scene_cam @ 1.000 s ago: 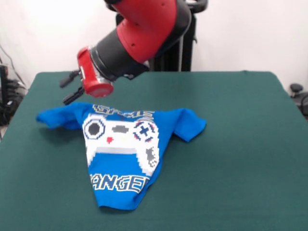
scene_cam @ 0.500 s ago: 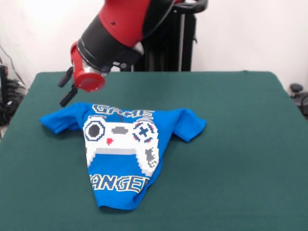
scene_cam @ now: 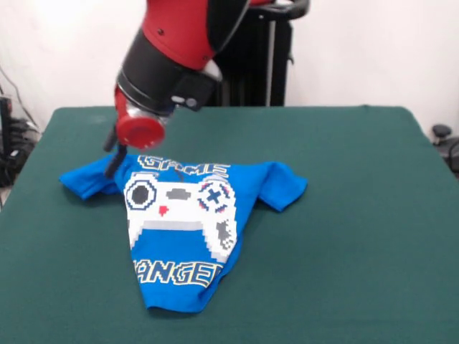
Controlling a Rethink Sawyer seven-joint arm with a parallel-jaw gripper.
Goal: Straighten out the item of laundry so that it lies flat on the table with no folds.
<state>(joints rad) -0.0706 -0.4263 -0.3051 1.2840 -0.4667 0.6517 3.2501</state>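
The item of laundry, a bright blue T-shirt with a white pixel controller print and block lettering, lies print-up on the green table. Its body narrows toward the near hem, with the sides tucked under. The right sleeve is bunched, and the left sleeve lies spread out. My gripper points down at the left shoulder of the shirt, well above the cloth. It is open and holds nothing.
The red and black arm slants down from the top over the table's far left part. Dark equipment stands off the table's right edge, and cables hang off the left.
The gripper first rose and swung left, then came down and turned to point at the shirt's left shoulder. The left sleeve now lies flatter than a second ago.
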